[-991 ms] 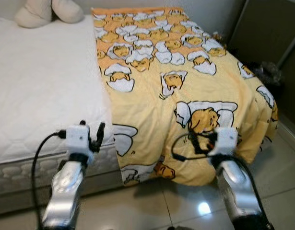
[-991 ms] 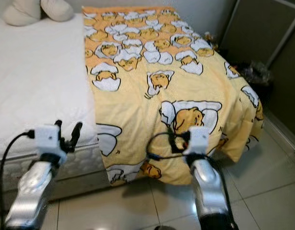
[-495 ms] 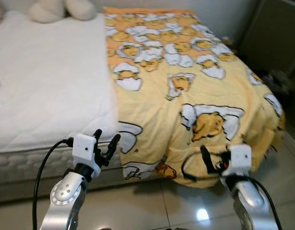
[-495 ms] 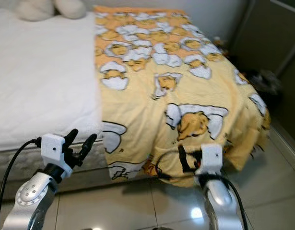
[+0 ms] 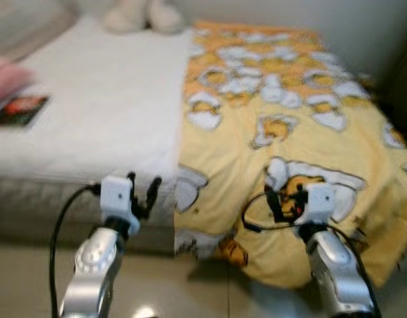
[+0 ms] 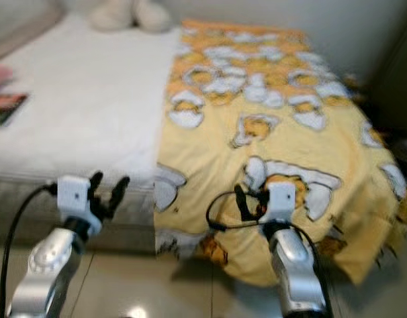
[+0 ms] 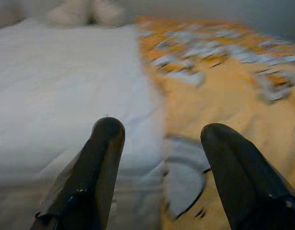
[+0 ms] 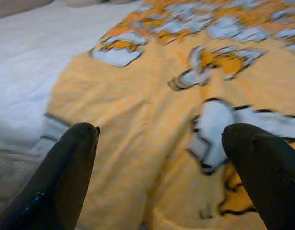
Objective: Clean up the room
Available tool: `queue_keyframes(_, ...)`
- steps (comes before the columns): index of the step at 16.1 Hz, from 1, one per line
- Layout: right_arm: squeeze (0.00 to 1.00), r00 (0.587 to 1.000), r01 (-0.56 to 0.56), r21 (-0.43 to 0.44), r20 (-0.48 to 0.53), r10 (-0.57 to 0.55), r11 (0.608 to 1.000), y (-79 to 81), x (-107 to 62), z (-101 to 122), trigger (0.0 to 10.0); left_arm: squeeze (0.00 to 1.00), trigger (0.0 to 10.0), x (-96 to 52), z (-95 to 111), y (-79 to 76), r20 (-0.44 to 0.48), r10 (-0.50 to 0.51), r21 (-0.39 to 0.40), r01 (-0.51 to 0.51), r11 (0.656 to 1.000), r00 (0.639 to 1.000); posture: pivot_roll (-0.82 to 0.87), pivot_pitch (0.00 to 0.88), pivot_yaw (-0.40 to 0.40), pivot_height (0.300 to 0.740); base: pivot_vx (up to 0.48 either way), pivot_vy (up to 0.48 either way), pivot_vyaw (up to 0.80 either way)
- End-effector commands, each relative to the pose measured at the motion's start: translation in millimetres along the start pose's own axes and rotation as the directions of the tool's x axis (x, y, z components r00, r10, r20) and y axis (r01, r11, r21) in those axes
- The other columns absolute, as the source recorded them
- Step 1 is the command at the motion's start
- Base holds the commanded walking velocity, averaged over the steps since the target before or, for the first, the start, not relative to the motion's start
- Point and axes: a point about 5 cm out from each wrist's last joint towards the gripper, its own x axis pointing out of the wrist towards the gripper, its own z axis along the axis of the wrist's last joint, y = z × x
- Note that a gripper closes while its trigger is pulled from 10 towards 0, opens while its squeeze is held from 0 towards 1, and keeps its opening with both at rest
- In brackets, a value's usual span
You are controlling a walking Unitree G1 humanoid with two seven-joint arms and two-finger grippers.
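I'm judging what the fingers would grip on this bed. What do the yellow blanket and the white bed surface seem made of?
The yellow blanket looks like soft, thin woven fabric with a matte printed pattern; it folds and drapes over the bed's edge. The white bed surface looks like quilted matte textile, perhaps a mattress pad, though blur hides the stitching.

Silver arms, white wrist blocks, black looping cables, long black rounded jaws.
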Motion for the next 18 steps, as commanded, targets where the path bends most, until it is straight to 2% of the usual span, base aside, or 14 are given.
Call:
queue_keyframes(1,0.03,1.0,-0.011,0.0,0.021,0.011,1.0,2.4,3.2,3.3,10.0,0.0,10.0,2.2,-0.7,1.2,-0.01,0.015,0.013,-0.015,1.0,1.0,-0.02,0.0,-0.02,0.74,0.0,0.0,0.46)
queue_keyframes(3,0.03,0.999,-0.033,0.008,0.027,0.033,0.999,6.1,5.9,4.6,10.0,0.0,10.0,6.6,2.0,-1.7,-0.001,-0.002,0.022,0.002,1.0,1.0,-0.02,0.0,-0.016,0.74,0.0,0.135,0.46)
queue_keyframes(5,0.03,0.999,-0.03,0.008,0.039,0.03,1.0,5.2,7.5,8.1,10.0,0.0,10.0,8.4,1.9,-0.5,-0.003,-0.007,-0.001,0.007,1.0,1.0,-0.02,0.0,-0.011,0.74,0.0,0.48,0.45)
queue_keyframes(8,0.03,0.998,-0.033,0.002,0.047,0.033,0.999,4.0,9.3,10.0,10.0,0.0,10.0,13.7,4.3,1.4,-0.003,-0.001,0.013,0.001,1.0,1.0,-0.02,0.0,-0.004,0.74,0.0,0.48,0.45)
queue_keyframes(12,0.05,0.998,-0.054,0.002,0.04,0.054,0.999,5.6,11.4,10.1,10.0,0.0,10.0,12.5,2.3,-5.1,-0.007,-0.01,0.004,0.01,1.0,1.0,-0.02,0.0,-0.004,0.74,0.0,0.48,0.44)
queue_keyframes(15,0.11,0.998,-0.059,-0.001,0.033,0.059,0.998,4.6,8.9,8.6,10.0,0.0,10.0,11.0,0.2,-3.7,-0.02,0.007,-0.013,-0.008,1.0,1.0,-0.03,0.0,-0.002,0.74,0.09,0.415,0.44)
queue_keyframes(17,0.12,0.998,-0.055,0.0,0.025,0.055,0.998,1.8,5.8,6.4,10.0,0.0,10.0,10.1,-2.6,0.3,-0.023,0.06,0.077,-0.058,0.995,0.998,-0.04,0.0,0.002,0.74,0.0,0.0,0.43)
queue_keyframes(18,0.13,0.998,-0.053,0.001,0.024,0.053,0.999,1.3,5.1,5.9,10.0,0.0,10.0,11.4,-3.5,-0.8,-0.025,0.052,0.056,-0.05,0.997,0.998,-0.04,0.0,0.002,0.74,0.0,0.0,0.43)
